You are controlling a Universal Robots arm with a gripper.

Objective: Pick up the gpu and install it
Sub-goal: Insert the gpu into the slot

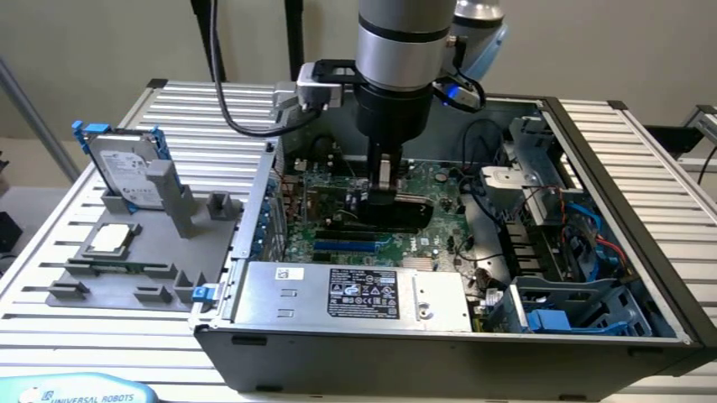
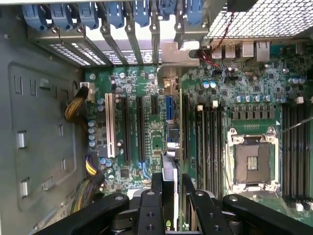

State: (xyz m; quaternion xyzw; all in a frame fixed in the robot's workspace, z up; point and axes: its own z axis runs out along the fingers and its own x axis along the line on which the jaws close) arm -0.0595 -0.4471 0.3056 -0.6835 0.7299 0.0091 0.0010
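The gpu (image 1: 405,211), a thin dark card, stands on edge inside the open computer case (image 1: 448,353), low over the green motherboard (image 1: 325,189). My gripper (image 1: 384,195) reaches straight down into the case and is shut on the card's upper edge. In the wrist view the gpu (image 2: 169,166) runs edge-on from between my fingers (image 2: 157,193) toward its silver end bracket (image 2: 173,51) at the case's rear slot openings. It hangs over the row of long expansion slots (image 2: 125,127). Whether its connector touches a slot is hidden.
A grey fixture (image 1: 134,281) on the exterior view's left carries a silver hard drive with blue rails (image 1: 123,168) and a square CPU chip (image 1: 112,238). Inside the case sit the power supply (image 1: 348,294), an empty CPU socket (image 2: 252,164), cables (image 2: 88,169) and blue slot latches (image 2: 115,12).
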